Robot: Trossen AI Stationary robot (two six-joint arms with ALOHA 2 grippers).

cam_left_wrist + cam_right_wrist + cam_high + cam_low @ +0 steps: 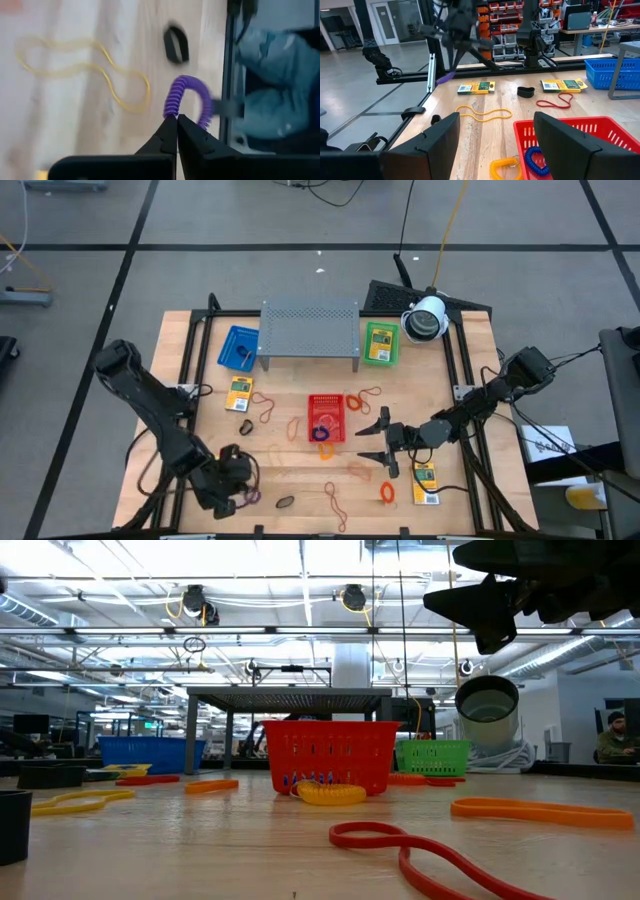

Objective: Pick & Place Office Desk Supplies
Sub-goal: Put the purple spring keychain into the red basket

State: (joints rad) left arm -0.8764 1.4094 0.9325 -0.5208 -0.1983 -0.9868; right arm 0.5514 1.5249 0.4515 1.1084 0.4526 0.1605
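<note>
A: Left gripper (243,492) sits at the table's near-left corner. In its wrist view the two fingers (172,135) meet at the tips, pinched on a purple coiled band (189,97). A black loop (176,44) and a long tan band (85,70) lie on the wood beyond it.

B: Right gripper (375,443)?

A: Fingers spread wide, holding nothing, raised just beside the red basket (327,418), on its right.

B: Baskets, counted?

A: Three: blue basket (240,347) on the left, red basket in the middle, green basket (380,343) on the right. The grey perforated rack (309,330) stands between blue and green.

B: Yellow-and-green packets?

A: Four show from above. One in the green basket (379,344), one below the blue basket (240,388), one near the right edge (425,481), and a part-hidden one behind the left arm, hard to make out.

B: Bands inside the red basket?

A: The right wrist view shows one coil there, a blue coil (536,159). The loose loops around it overlap too much to count exactly.
</note>
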